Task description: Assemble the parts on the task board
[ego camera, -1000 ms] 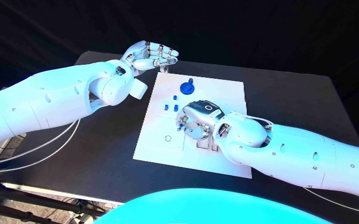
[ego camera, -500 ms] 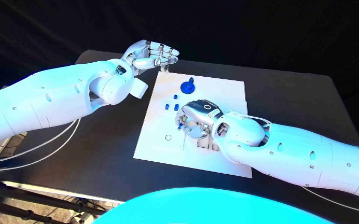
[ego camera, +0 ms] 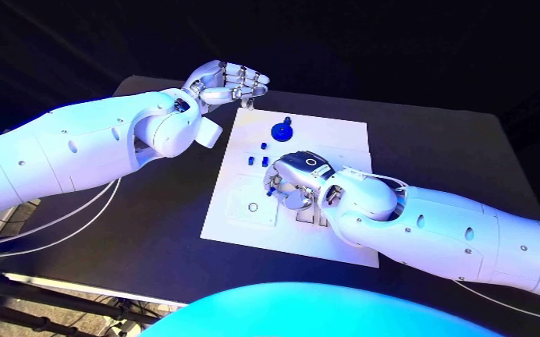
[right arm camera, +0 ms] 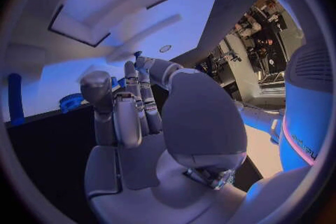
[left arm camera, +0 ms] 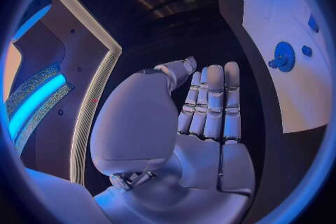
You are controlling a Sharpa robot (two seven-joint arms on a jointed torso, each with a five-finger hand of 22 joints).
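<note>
Carrying everything, the black worktop (ego camera: pixel 450 157) bears the white task board (ego camera: pixel 338 138), which lies under the right robot hand (ego camera: pixel 295 181). That hand's fingers hover over the board's middle; whether it grips anything cannot be told. The left robot hand (ego camera: pixel 225 83) hovers empty, fingers nearly straight, beyond the board's far corner. Blue parts (ego camera: pixel 282 129) stand just past the right hand.

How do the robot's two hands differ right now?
The left hand is raised off the far left corner of the task board, while the right hand sits low over the board's middle, among the small blue parts. The left hand holds nothing, fingers straight and side by side; the right hand's fingers curl toward the board, and I cannot tell whether they hold anything. Both are silver, on white arms.
</note>
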